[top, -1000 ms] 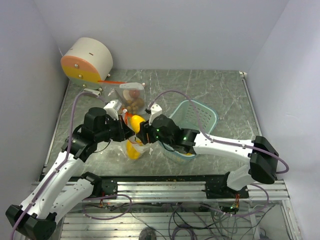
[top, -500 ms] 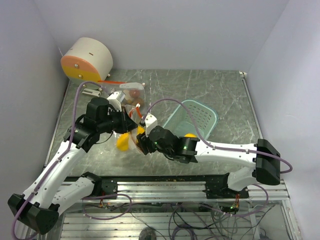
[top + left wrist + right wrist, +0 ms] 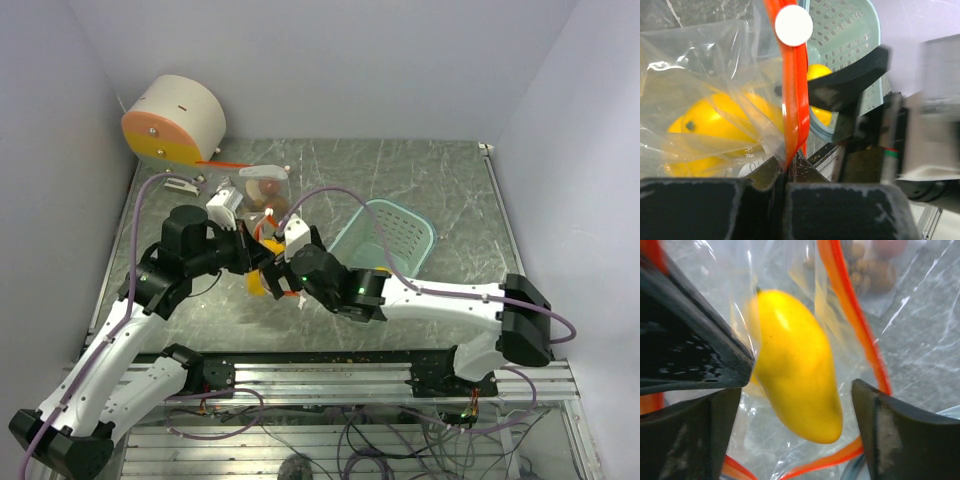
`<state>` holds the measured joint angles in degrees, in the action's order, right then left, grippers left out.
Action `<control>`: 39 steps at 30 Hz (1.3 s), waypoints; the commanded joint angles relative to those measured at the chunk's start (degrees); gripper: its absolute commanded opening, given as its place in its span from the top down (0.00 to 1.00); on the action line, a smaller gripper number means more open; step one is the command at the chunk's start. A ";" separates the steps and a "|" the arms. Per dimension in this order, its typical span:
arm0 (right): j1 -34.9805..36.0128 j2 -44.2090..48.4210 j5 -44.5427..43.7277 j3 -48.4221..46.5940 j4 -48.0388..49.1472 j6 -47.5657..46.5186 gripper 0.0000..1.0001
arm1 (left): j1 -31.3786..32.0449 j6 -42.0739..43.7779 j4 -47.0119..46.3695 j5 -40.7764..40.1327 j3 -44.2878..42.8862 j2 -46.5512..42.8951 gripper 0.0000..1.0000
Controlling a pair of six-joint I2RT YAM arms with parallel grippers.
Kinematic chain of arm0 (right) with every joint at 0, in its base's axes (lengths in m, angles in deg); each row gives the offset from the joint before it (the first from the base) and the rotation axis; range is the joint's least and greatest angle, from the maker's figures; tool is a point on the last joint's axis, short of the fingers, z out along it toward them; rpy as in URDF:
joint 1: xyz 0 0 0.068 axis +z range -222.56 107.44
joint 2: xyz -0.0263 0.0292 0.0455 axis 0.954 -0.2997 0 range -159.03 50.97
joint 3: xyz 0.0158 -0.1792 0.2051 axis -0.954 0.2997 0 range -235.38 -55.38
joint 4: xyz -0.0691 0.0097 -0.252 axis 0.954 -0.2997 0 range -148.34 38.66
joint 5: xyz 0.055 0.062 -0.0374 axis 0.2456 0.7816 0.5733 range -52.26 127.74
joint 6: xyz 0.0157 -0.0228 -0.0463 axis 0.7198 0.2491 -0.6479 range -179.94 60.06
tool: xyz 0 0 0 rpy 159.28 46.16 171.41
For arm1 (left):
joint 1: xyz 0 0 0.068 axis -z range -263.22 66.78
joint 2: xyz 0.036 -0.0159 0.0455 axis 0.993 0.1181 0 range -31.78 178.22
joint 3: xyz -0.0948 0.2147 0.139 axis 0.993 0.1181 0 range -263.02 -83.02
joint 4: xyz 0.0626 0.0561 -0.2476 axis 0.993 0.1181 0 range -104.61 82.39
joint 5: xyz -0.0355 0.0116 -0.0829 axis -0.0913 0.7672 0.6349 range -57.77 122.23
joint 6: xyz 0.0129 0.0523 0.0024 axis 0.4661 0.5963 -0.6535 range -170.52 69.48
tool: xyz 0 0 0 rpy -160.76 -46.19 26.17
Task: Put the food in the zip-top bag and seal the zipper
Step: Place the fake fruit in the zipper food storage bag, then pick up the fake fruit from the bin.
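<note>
The clear zip-top bag [image 3: 262, 215] with an orange zipper [image 3: 792, 90] lies at the table's middle left. My left gripper [image 3: 248, 257] is shut on the zipper strip at the bag's mouth [image 3: 790, 161]. Yellow-orange fruits [image 3: 715, 125] lie inside the bag. My right gripper [image 3: 278, 272] is open at the mouth, its fingers [image 3: 690, 365] on either side of a yellow fruit [image 3: 797, 380] without touching it. The brown bunch [image 3: 867, 272] and the reddish fruit [image 3: 890, 246] sit in another clear bag just behind. Another yellow fruit [image 3: 816, 72] lies in the basket.
The pale teal basket [image 3: 400, 230] stands right of the bag, partly under my right arm. A round white and orange drum [image 3: 172, 122] stands at the back left corner. Grey walls close in the table on three sides.
My right gripper has stayed at the bag's mouth. My left gripper swung back and then forward again, still holding the zipper edge. The yellow fruit shifted with the bag.
</note>
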<state>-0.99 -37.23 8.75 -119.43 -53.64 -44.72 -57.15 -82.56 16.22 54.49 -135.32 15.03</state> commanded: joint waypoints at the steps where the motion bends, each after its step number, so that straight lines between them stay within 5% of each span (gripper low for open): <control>1: -0.11 7.14 1.73 2.00 3.11 -1.46 0.01 | 0.21 -1.16 -2.44 1.60 2.72 -0.93 0.93; 9: -0.80 17.48 -2.59 0.71 -13.95 3.40 0.00 | 0.21 -0.65 -0.52 -2.83 7.36 -3.91 0.93; 16: -17.25 20.41 2.44 0.02 -37.15 17.72 0.00 | 0.21 -4.38 -4.26 -8.12 9.11 -13.13 0.93; 20: -20.14 18.05 4.75 1.34 -40.70 18.96 0.00 | 0.21 -9.77 -13.81 2.37 18.58 -9.02 0.93; 25: -22.03 10.84 4.81 0.29 -44.44 20.80 0.00 | 0.21 -10.85 -17.52 2.92 25.64 -4.12 0.93; 32: -27.78 5.95 8.19 2.23 -39.89 19.67 0.00 | 0.21 -3.51 -4.21 -6.50 11.51 -6.59 0.93; 39: -31.57 0.95 11.11 3.48 -37.86 17.93 0.00 | 0.21 -1.72 0.40 -7.35 3.59 -8.58 0.93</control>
<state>-31.46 -33.52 17.49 -116.92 -93.11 -25.97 -57.11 -86.47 12.55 48.87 -129.96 7.55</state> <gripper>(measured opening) 0.999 0.075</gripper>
